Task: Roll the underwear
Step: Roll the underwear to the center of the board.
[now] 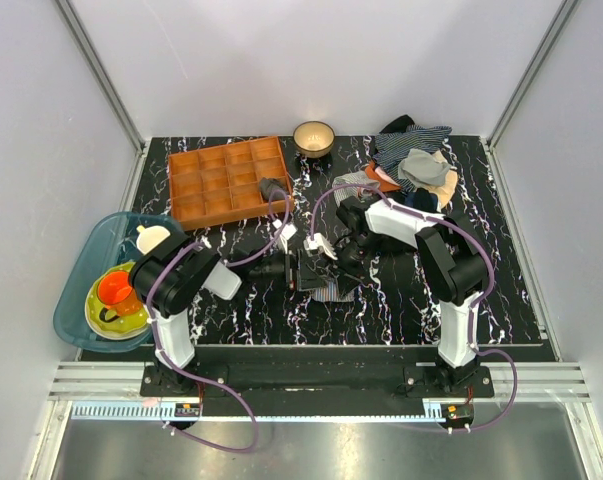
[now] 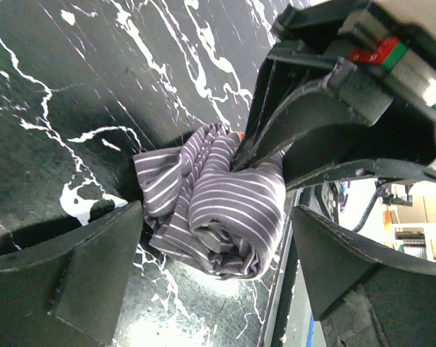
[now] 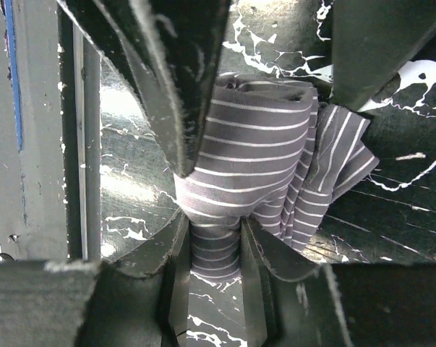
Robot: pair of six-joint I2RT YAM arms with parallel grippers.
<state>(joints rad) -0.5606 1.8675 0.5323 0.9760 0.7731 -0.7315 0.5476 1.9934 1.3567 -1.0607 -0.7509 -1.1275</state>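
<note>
The underwear (image 1: 328,286), grey with fine white stripes, lies partly rolled near the table's front edge, between the two grippers. In the left wrist view its rolled end (image 2: 232,217) faces the camera. My left gripper (image 2: 214,224) is open, with one finger on each side of the roll and neither touching it. My right gripper (image 3: 216,233) is shut on the far end of the underwear (image 3: 243,159), and its fingertips (image 2: 255,148) pinch the cloth from above in the left wrist view. The left gripper's fingers (image 3: 178,94) frame the roll in the right wrist view.
An orange compartment tray (image 1: 229,180) with a dark grey cloth bundle (image 1: 273,187) stands at the back left. A bowl (image 1: 313,137) and a pile of clothes (image 1: 417,165) are at the back. A blue bin (image 1: 81,300) with cups sits at the left. The table's front edge (image 2: 290,275) is close to the roll.
</note>
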